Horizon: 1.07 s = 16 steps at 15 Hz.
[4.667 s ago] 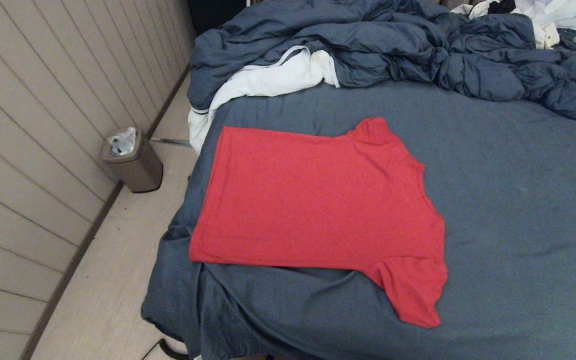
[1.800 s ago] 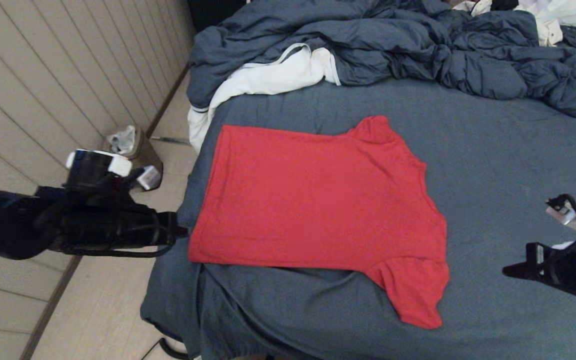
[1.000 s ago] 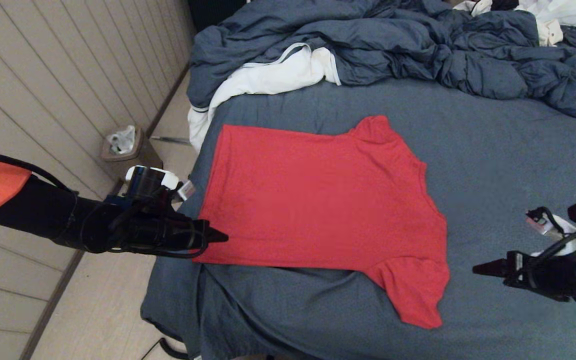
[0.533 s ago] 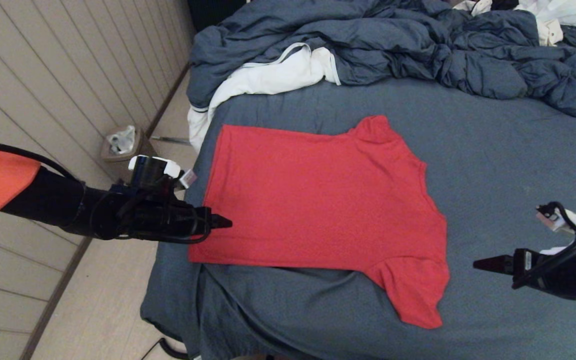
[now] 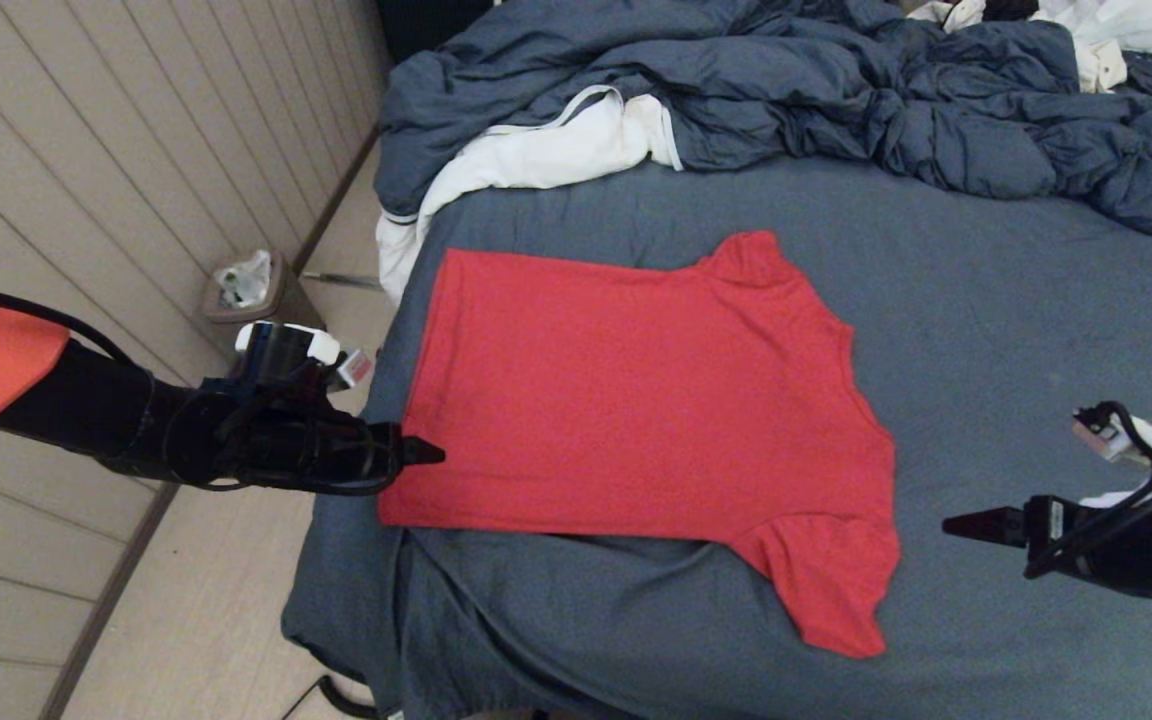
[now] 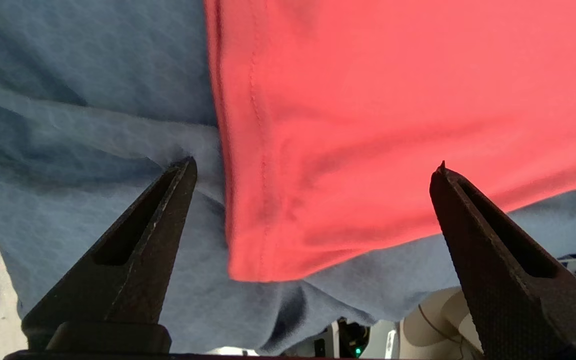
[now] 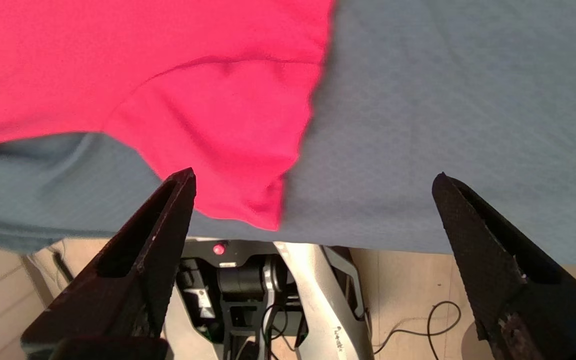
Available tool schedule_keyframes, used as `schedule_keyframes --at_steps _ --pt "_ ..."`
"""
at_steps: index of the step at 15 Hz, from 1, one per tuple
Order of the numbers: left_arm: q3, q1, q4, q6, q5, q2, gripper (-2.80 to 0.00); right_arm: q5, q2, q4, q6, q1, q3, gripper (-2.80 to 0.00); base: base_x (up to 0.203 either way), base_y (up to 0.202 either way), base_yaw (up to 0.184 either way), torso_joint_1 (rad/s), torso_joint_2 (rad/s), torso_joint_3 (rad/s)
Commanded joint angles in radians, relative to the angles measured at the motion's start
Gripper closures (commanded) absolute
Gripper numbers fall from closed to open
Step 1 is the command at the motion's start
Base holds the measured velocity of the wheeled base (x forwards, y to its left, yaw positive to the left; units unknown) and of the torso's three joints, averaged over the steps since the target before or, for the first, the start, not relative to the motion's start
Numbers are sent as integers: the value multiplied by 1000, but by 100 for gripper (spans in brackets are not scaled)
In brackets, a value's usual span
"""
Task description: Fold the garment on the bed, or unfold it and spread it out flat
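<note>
The red T-shirt lies spread flat on the slate-blue bed, hem toward the left, sleeves toward the right. My left gripper hovers at the hem's near left corner, open and empty. The left wrist view has that hem corner between its spread fingertips. My right gripper hangs open over bare sheet, to the right of the near sleeve. The right wrist view shows this sleeve near one fingertip, with the gripper holding nothing.
A bunched slate-blue duvet lies across the far side of the bed, with a white cloth with dark trim at its left end. A small bin stands on the floor by the panelled wall. The bed's left edge drops off beside my left arm.
Both arms came into view from the sides and reached over the bed. In the last half second the left gripper drew back slightly left and toward me; the right one hardly moved. The shirt has not moved.
</note>
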Motion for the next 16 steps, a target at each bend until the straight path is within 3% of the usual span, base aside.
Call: schedule_keyframes --at_steps 1,4,16 --pt "9 -4 -2 -2 -4 -15 -280 2 0 -1 1 -1 1 -280 0 0 0 0 0 0" --pt "57 -80 -4 -9 -15 -34 -280 1 -3 1 4 -2 5 -280 0 0 0 0 0 0" --pt "66 -86 -47 -8 -6 40 -280 1 -24 0 0 -3 22 -280 0 0 0 0 0 0"
